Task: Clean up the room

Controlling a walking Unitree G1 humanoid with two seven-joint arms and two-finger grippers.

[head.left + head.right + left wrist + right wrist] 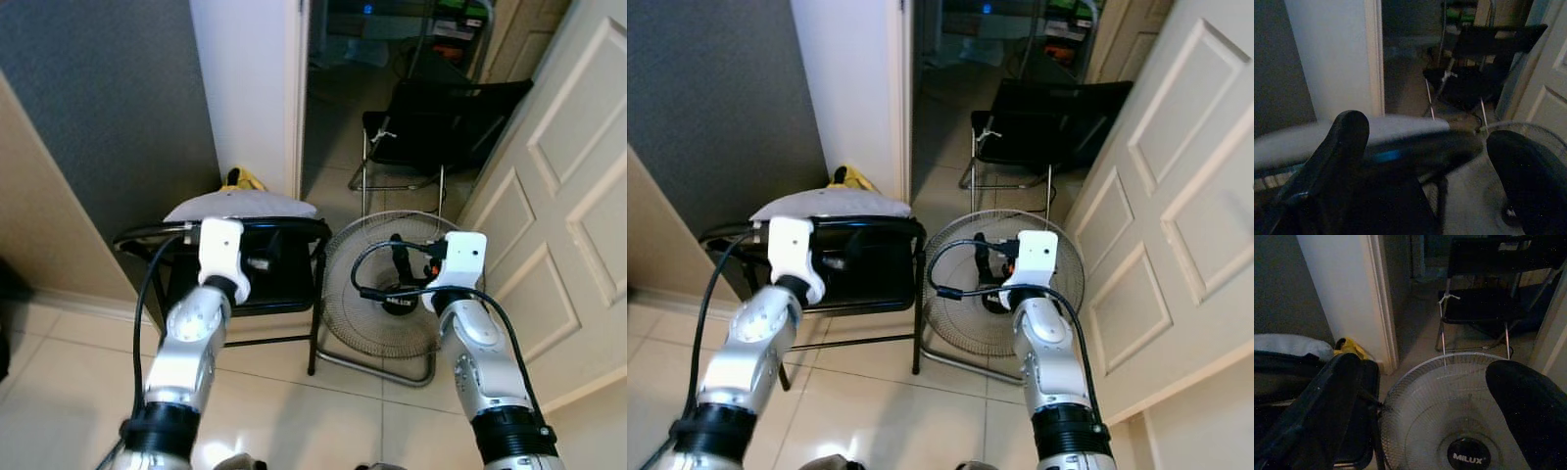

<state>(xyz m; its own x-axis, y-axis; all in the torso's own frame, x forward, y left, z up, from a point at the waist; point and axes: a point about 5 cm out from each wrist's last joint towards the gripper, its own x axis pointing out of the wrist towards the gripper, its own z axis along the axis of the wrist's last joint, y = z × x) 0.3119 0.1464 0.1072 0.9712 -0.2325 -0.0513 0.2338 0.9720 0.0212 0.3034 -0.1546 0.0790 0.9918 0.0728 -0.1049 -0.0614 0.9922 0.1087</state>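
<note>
Ahead, a black chair (265,269) topped by a grey cushion (240,205) was seen at eleven o'clock, a floor fan (377,294) at one, with the left gripper (1425,161) and right gripper (1422,406) both spread.

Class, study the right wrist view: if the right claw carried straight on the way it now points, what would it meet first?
Most likely the round wire grille of the floor fan, which sits directly between and beyond the open right claw. The folding chair lies farther back. Depth is hard to judge, so this is an estimate.
</note>
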